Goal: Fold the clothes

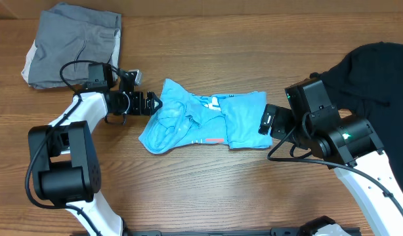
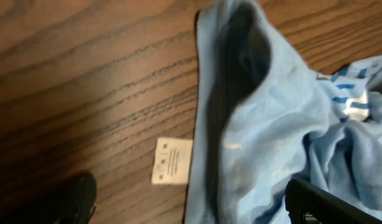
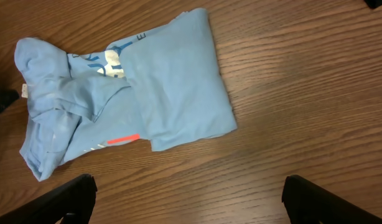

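A light blue T-shirt (image 1: 201,121) with white lettering and a pink stripe lies partly folded and bunched mid-table. Its right part is folded flat (image 3: 172,87) and its left part is crumpled (image 2: 272,124), with a white tag (image 2: 172,160) on the wood beside it. My left gripper (image 1: 153,103) is open at the shirt's left end, its jaws straddling the hem (image 2: 191,208); nothing is pinched. At the shirt's right edge, my right gripper (image 1: 264,122) stands open over bare wood (image 3: 191,202), just short of the cloth. A black T-shirt (image 1: 379,72) lies at the far right.
A folded grey garment (image 1: 73,42) sits at the back left corner. The black T-shirt runs partly under the right arm (image 1: 346,141). Bare wooden table (image 1: 208,190) stretches in front of the blue shirt.
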